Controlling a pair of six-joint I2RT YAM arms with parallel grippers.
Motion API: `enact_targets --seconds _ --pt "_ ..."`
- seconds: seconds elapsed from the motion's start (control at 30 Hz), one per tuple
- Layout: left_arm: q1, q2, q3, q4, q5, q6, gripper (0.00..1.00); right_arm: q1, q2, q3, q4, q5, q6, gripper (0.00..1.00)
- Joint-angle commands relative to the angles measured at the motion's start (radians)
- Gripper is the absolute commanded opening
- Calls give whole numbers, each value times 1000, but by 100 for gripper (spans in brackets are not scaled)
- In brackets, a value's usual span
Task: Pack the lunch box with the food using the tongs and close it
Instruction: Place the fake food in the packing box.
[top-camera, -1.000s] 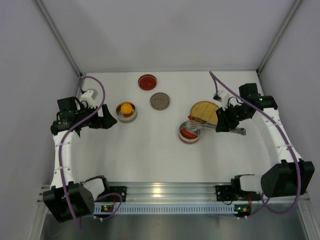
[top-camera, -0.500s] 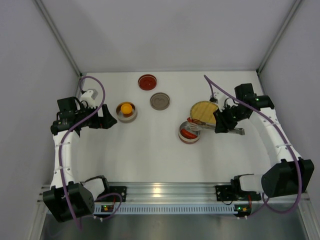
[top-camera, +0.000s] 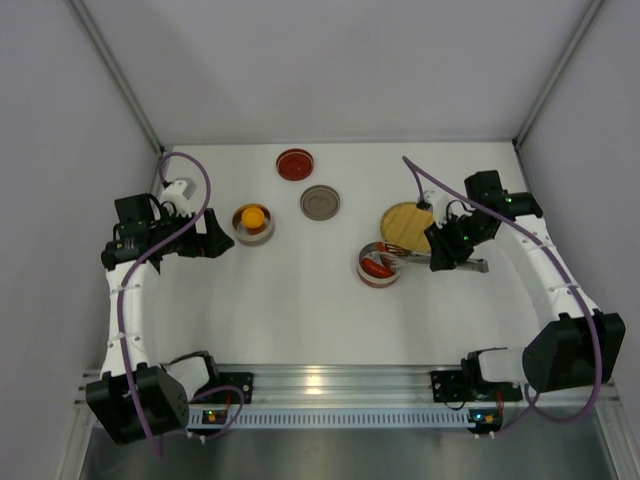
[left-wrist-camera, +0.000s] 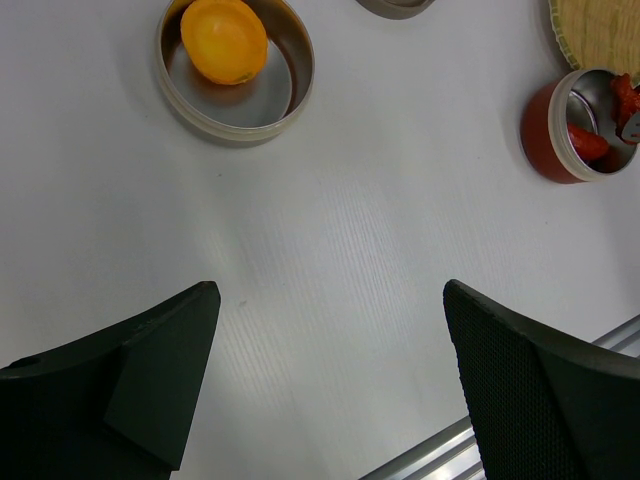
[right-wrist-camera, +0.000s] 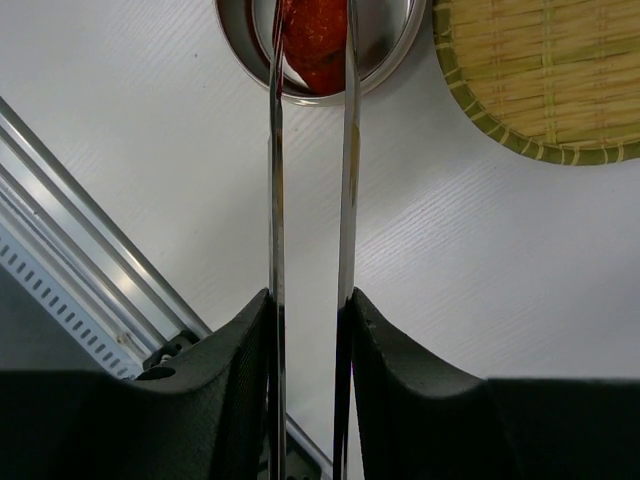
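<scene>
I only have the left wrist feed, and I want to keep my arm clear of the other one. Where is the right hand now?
Observer: The right hand is shut on the tongs, beside the red tin, with the tongs pointing into it.
Operator: Are the tongs on any food?
Observer: In the right wrist view their tips sit either side of a red piece inside that tin. I cannot tell whether it is lifted.
Operator: Is there a lid for that tin?
Observer: A red lid lies farthest back, beyond the grey lid.
</scene>
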Motion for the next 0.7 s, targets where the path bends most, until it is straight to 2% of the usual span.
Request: enact_targets --seconds 0.0,0.03,0.23,0.4,0.67 --pt "4 -9 3 16 35 15 98 18 -3 3 40 -10 -13 33" --pt "6 -6 5 16 35 14 98 19 -3 3 40 -9 -13 38" --pt "6 3 9 20 39 12 98 22 -3 12 39 -20 -2 45" --pt "6 11 12 20 39 11 98 24 -14 41 32 -39 15 44" --pt "4 2 14 20 41 15 98 -25 -57 112 109 -66 150 34"
